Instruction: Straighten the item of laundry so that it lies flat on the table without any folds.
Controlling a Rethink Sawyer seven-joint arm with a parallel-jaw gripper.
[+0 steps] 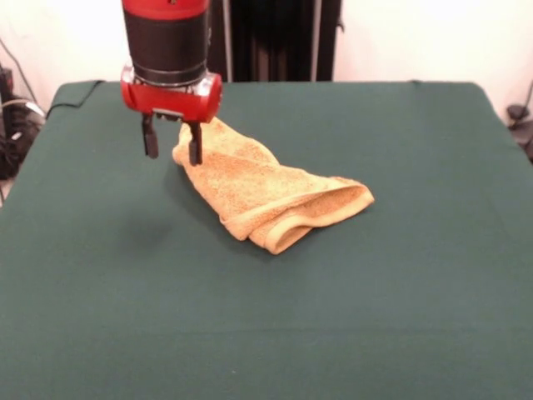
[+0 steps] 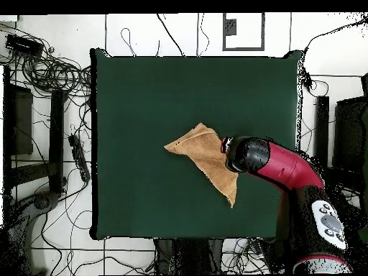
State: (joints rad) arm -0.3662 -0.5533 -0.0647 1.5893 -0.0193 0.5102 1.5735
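The orange-tan towel [image 1: 271, 196] lies crumpled and folded over on itself on the dark green table [image 1: 375, 292], left of centre toward the far side. Its thick doubled edge faces the front right. My gripper [image 1: 172, 143] hangs at the towel's far left corner. It is open with nothing between the fingers, and one fingertip [image 1: 195, 154] is right at the towel's edge. In the overhead view the towel [image 2: 205, 159] is an elongated wedge right of the table's [image 2: 144, 108] centre. The red arm [image 2: 280, 164] covers the towel's right edge and hides the gripper.
Cables and black equipment [image 2: 54, 79] lie on the floor to the left of the table in the overhead view. A dark stand [image 1: 275, 37] rises behind the table's far edge. The table's edges are far from the towel on all sides.
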